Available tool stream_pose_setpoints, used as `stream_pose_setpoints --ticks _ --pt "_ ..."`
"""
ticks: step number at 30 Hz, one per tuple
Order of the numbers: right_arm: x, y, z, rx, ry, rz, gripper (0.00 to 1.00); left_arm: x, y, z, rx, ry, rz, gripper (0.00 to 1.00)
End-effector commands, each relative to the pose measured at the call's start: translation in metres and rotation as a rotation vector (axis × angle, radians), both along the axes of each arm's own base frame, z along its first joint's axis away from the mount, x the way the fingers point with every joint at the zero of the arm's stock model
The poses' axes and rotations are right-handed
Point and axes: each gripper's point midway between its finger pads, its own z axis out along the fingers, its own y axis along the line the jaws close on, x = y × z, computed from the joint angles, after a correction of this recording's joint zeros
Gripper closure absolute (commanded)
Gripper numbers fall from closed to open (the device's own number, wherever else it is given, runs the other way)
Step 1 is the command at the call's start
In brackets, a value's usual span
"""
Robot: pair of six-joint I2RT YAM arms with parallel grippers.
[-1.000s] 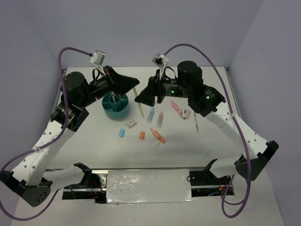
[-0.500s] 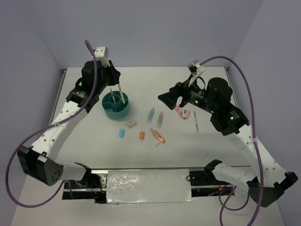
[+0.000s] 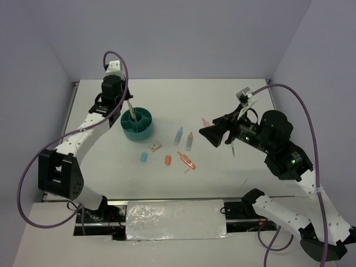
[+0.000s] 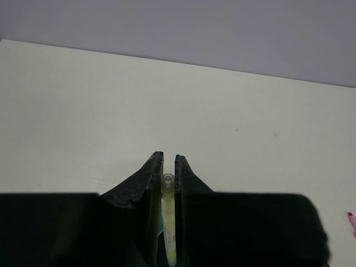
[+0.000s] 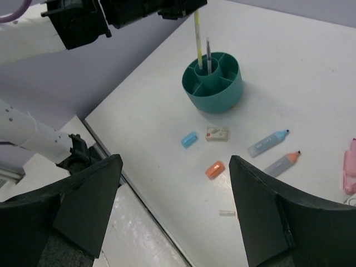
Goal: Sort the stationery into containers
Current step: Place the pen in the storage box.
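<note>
The yellow pen [image 4: 168, 222] stands upright, pinched near its top between the nearly closed jaws of the left gripper [image 4: 168, 164]. In the right wrist view its lower end dips inside the rim of the teal organizer [image 5: 214, 100], at or just beside the centre cup where a grey pen [image 5: 208, 53] already stands. I cannot tell whether it rests on the bottom.

A second ago this pen hung slanted between the two arms, at 3 o'clock of the organizer. Since then the left arm has swung it over the tub, so I judge the pen one release away from being sorted.

The right gripper [image 5: 175, 161] has meanwhile pulled back toward 3 o'clock and spread its jaws wide, holding nothing. It looks free for the next item.

Still loose on the table [image 3: 111, 167], from 5 round to 3 o'clock of the organizer, lie the blue eraser [image 3: 143, 157], whitish-tan piece [image 3: 154, 147], orange eraser [image 3: 167, 160], blue marker [image 3: 178, 134] and orange marker [image 3: 189, 141].

The left arm rises from its base at 7 o'clock. Its wrist sits at 11 o'clock of the organizer with the fingers pointing nearly level. The right arm is folded at 4 o'clock, its gripper tilted down toward the markers.
</note>
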Motion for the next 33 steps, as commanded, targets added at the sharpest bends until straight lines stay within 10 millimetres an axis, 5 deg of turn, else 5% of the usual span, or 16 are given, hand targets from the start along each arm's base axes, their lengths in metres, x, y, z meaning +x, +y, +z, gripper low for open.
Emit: stream_pose_setpoints --ticks 1,6,9,12,15,16,17,19,22,27,33 --pt "-0.004 -0.007 0.006 -0.025 -0.008 -0.014 0.15 0.013 -0.001 0.018 -0.002 -0.092 -0.017 1.00" --pt "-0.003 -0.004 -0.005 -0.016 0.018 -0.013 0.15 0.016 -0.003 -0.007 -0.010 -0.054 -0.020 1.00" --pt "-0.001 -0.002 -0.009 -0.014 0.027 -0.009 0.15 0.013 -0.005 -0.020 -0.025 -0.039 -0.033 0.90" --pt "0.002 0.000 -0.010 -0.020 0.028 -0.008 0.15 0.009 -0.006 -0.027 -0.030 -0.018 -0.039 0.69" --pt "0.008 0.000 -0.010 -0.027 0.031 -0.028 0.14 -0.002 -0.010 -0.020 -0.064 -0.021 -0.061 0.36" --pt "0.011 -0.001 -0.013 -0.032 0.040 -0.042 0.13 -0.005 -0.011 -0.017 -0.077 -0.019 -0.068 0.18" --pt "0.019 -0.003 -0.019 -0.045 0.056 -0.072 0.10 -0.007 -0.014 -0.009 -0.093 -0.023 -0.079 0.15" --pt "0.028 -0.005 -0.034 -0.077 0.107 -0.116 0.06 -0.021 -0.029 0.005 -0.122 -0.012 -0.165 0.01" --pt "0.056 -0.010 -0.093 -0.198 0.308 -0.222 0.05 -0.046 -0.042 0.030 -0.147 0.000 -0.210 0.01" --pt "0.094 -0.054 -0.157 -0.323 0.544 -0.490 0.05 -0.095 -0.051 0.065 -0.221 -0.011 -0.265 0.01" --pt "0.122 -0.098 -0.222 -0.460 0.739 -0.578 0.21 -0.151 -0.072 0.045 -0.269 0.121 -0.405 0.01"
